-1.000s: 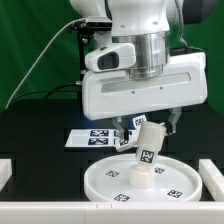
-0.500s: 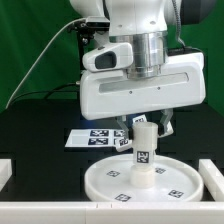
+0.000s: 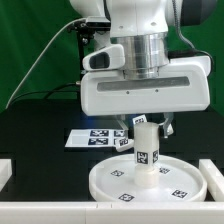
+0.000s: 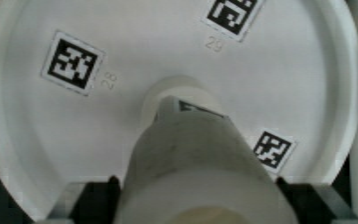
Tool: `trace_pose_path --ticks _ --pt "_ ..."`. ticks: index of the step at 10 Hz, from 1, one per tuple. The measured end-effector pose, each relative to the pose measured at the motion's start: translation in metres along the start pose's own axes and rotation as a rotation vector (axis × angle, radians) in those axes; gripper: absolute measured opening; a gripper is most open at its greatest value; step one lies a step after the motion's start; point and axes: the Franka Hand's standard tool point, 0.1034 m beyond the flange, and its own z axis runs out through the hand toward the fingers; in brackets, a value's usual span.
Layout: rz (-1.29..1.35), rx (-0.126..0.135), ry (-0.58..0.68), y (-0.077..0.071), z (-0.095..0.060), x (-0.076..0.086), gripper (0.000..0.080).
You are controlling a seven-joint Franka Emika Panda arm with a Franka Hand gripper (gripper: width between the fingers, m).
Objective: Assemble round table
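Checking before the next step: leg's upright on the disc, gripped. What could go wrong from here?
1. The gripper holds the leg near its top; if its foot isn't seated at the middle of the disc, it may tip on release.
2. Nothing visibly pins the disc; twisting could drag it.

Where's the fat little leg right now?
In the exterior view the leg stands upright on the middle of the round disc, low in the centre, its top held by the gripper.

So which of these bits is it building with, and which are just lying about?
In the job: disc, leg, hand gripping the leg.
Lying about: marker board, black table.
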Motion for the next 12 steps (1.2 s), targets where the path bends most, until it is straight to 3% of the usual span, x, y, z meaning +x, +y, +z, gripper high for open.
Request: trace_pose_path --ticks 1,3,4,6,7,8,9,10,12 --pt "0.129 0.009 0.008 -0.001 0.0 0.001 0.0409" --pt "0.464 0.067 0.061 0.003 0.002 0.004 0.0409" --pt "0.59 0.082 0.071 0.004 0.002 0.004 0.0409" --pt "0.641 0.085 0.069 0.005 0.002 0.004 0.0409" --pt "0.602 0.083 0.07 0.005 0.002 0.004 0.0409" --pt "0.596 0.082 0.069 0.004 0.002 0.004 0.0565" --pt "0.415 0.037 0.056 -0.002 0.001 0.002 0.0623" --pt "0.184 0.014 0.058 -0.005 0.0 0.005 0.0623" --pt "0.042 0.011 0.051 -0.005 0.001 0.007 0.0648"
